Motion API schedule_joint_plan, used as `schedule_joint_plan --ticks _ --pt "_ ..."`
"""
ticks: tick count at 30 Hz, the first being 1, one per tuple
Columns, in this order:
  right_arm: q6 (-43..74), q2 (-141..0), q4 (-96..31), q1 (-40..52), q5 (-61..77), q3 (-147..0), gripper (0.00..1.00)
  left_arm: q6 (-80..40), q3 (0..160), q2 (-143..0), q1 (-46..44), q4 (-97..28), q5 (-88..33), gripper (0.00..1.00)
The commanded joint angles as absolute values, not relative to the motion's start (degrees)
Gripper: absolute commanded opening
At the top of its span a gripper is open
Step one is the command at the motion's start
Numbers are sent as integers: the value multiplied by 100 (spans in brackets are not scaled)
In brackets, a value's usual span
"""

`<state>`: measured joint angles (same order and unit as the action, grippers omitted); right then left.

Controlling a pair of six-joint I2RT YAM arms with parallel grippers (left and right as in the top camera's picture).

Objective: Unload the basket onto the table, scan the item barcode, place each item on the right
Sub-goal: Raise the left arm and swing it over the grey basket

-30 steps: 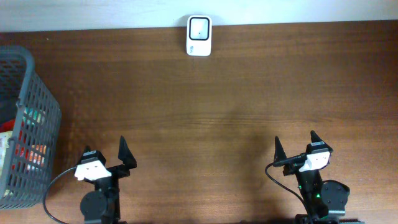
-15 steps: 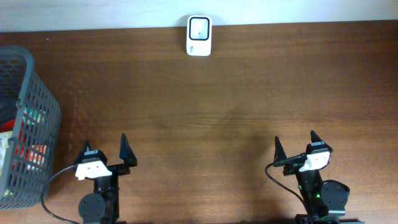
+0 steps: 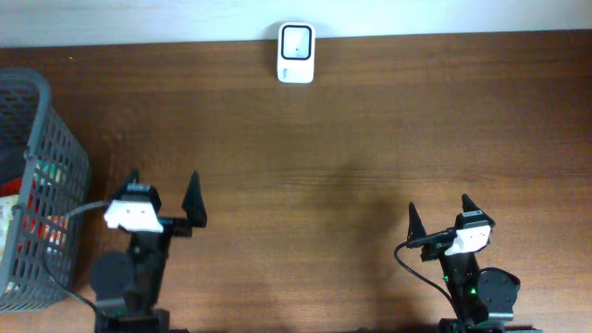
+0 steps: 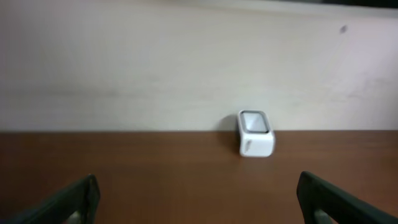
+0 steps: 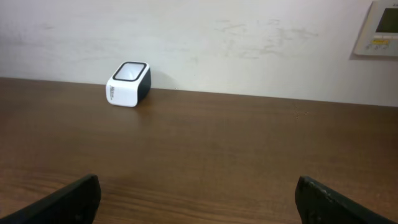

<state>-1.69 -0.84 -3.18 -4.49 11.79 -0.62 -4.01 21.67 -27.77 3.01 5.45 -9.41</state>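
Wood table [image 3: 305,157] from above. L gripper [image 3: 163,180] & R gripper [image 3: 439,205] at near edge, both w/ jaws wide apart, holding nothing. White barcode scanner [image 3: 296,54] far centre. Items [image 3: 9,211] lie in grey basket [image 3: 65,153] at left edge.

Matt wood-grain table [image 3: 370,139], glossy white plastic scanner [image 3: 296,54], grey plastic mesh basket [image 3: 55,176].

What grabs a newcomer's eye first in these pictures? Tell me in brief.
The white barcode scanner stands alone at the far edge of the dark wooden table, against the wall. At the table's left edge sits a grey mesh basket with colourful items inside. Near the front edge, the left gripper and right gripper both stand open and empty.
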Motion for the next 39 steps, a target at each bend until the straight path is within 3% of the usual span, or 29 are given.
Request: schedule_joint_plan --ticks 1,11,24,39 --pt "-143 -36 -349 -414 1133 -32 99 -292 2941 -3435 276 528 -1518 99" --pt "-143 -36 -349 -414 1133 -32 99 -292 4370 -4775 276 40 -1695 99" --pt "-143 -36 -349 -414 1133 -32 99 -34 6370 -6064 266 -1616 -1828 99" --pt "-143 -36 -349 -414 1133 -32 99 593 8204 -6442 5 -3439 -1824 99"
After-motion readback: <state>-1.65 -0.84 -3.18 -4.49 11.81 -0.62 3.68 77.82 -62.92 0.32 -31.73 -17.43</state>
